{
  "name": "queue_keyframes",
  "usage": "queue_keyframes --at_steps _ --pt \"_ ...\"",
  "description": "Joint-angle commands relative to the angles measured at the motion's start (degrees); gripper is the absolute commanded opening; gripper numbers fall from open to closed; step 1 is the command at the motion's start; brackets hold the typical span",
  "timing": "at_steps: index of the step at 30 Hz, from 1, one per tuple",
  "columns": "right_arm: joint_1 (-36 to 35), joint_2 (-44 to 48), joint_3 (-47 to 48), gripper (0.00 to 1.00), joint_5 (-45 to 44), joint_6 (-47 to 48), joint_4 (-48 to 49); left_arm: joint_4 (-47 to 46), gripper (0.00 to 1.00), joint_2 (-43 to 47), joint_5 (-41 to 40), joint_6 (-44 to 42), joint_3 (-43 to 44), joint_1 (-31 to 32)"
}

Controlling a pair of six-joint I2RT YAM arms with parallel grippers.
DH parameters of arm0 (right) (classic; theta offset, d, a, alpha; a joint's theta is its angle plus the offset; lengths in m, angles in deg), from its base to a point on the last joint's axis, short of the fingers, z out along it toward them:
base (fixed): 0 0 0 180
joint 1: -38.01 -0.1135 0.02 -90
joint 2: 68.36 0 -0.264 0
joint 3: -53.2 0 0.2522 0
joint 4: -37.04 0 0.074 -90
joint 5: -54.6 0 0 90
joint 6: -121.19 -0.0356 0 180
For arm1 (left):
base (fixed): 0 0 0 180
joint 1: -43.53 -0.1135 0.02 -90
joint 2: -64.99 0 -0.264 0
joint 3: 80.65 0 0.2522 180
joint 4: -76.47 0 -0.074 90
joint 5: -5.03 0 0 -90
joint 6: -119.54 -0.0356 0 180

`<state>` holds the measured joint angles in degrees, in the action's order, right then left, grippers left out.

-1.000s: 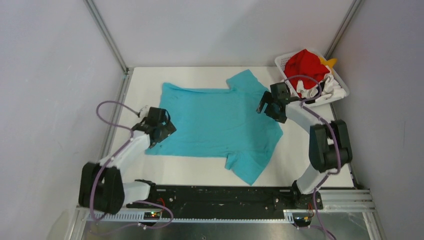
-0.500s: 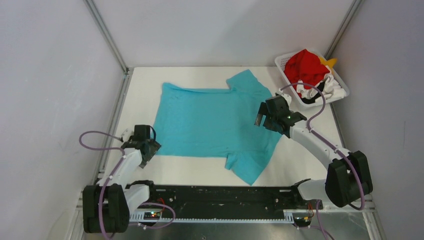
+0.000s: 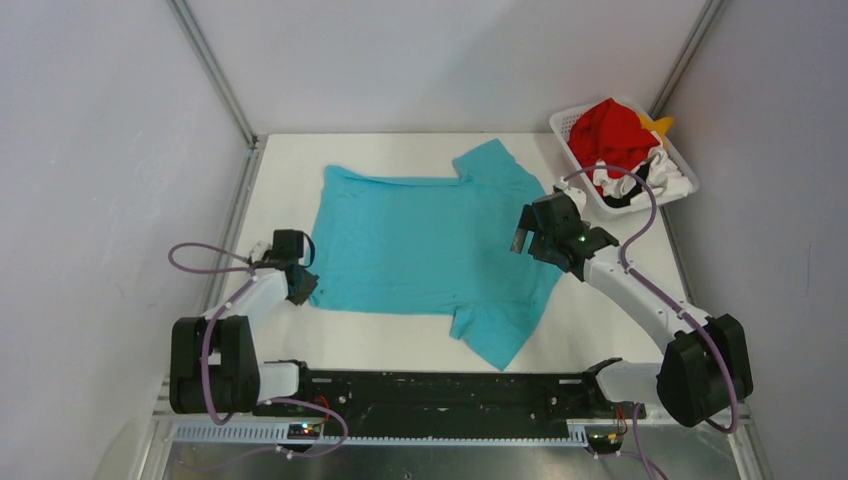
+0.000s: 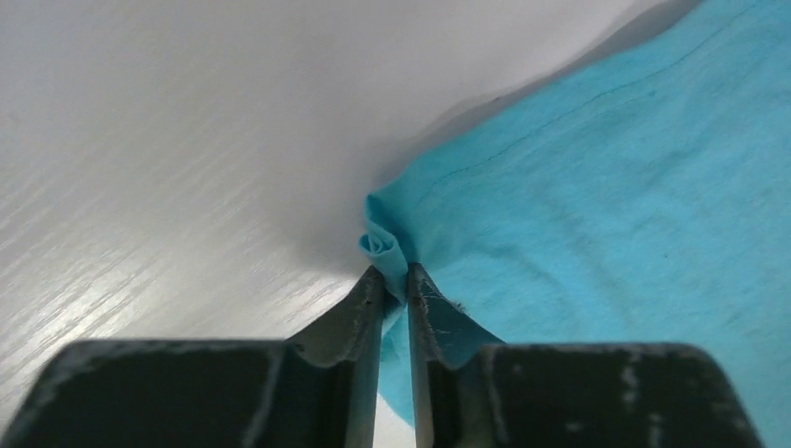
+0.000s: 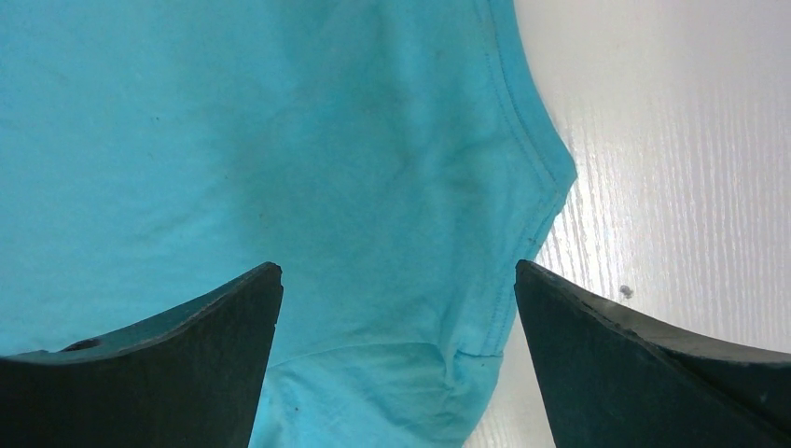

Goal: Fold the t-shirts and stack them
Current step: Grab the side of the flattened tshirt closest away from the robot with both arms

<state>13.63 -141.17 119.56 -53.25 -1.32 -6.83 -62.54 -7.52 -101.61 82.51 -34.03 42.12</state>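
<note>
A teal t-shirt (image 3: 430,245) lies spread flat on the white table, sleeves toward the right. My left gripper (image 3: 300,285) sits at the shirt's near left hem corner and is shut on it; in the left wrist view a curled bit of teal cloth (image 4: 387,247) is pinched between the fingers of the left gripper (image 4: 394,273). My right gripper (image 3: 535,232) hovers open over the shirt's right side, by the neckline, its fingers (image 5: 215,317) wide apart with nothing between them. Red, white-and-black and yellow-orange t-shirts (image 3: 612,135) fill the basket.
A white perforated basket (image 3: 683,165) stands at the table's back right corner. Grey walls and metal frame posts (image 3: 215,75) close in the table on three sides. The black rail (image 3: 440,390) with both arm bases runs along the near edge.
My left arm drew back toward the near left, then its gripper closed on the shirt's hem corner. My right gripper rose and shifted a little toward the near side, still over the shirt's right side, staying open.
</note>
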Motion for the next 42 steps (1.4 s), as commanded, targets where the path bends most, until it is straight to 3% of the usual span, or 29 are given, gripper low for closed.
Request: queue_keyframes --at_steps 1,2,4,7,11,18,24,35,39,42 --pt "-1.44 2.23 0.31 0.99 -2.17 0.18 -2.69 -1.26 0.16 -2.97 2.82 -0.05 -0.28 -0.35" --pt "-2.24 2.52 0.22 0.99 -1.77 0.9 -2.95 -1.28 0.04 -3.22 2.66 -0.23 -0.2 -0.35" --pt "-3.83 2.82 0.1 0.99 0.07 2.81 -3.97 -1.66 0.01 -3.61 2.72 -0.7 0.09 -0.36" --pt "-7.79 3.84 -1.57 0.97 5.43 6.38 -5.43 -2.23 0.0 -3.81 3.73 -1.4 0.37 -0.35" --pt "-19.0 6.65 -4.7 0.96 12.1 9.01 -7.1 -2.48 0.0 -0.73 3.34 -1.63 -0.74 -0.35" --pt "-32.96 3.01 -11.1 0.87 23.78 5.26 -3.86 -2.95 0.0 6.23 2.05 -1.55 -3.56 -0.33" --pt "-37.59 -2.54 -11.89 0.76 21.09 3.4 -6.26 -2.92 0.0 8.4 2.11 -2.35 -4.81 -0.33" --pt "-38.14 -6.6 -13.57 0.58 9.55 -2.7 -10.06 -2.88 0.0 9.67 0.4 -1.98 -5.59 -0.3" --pt "-40.51 -6.82 -15.09 0.39 7.33 -4.89 -10.18 -2.82 0.0 10.94 -0.76 -1.69 -6.72 -0.33" --pt "-42.07 -5.53 -16.49 0.09 6.96 -6.54 -10.76 -2.64 0.0 12.58 -0.92 -1.39 -8.26 -0.29"
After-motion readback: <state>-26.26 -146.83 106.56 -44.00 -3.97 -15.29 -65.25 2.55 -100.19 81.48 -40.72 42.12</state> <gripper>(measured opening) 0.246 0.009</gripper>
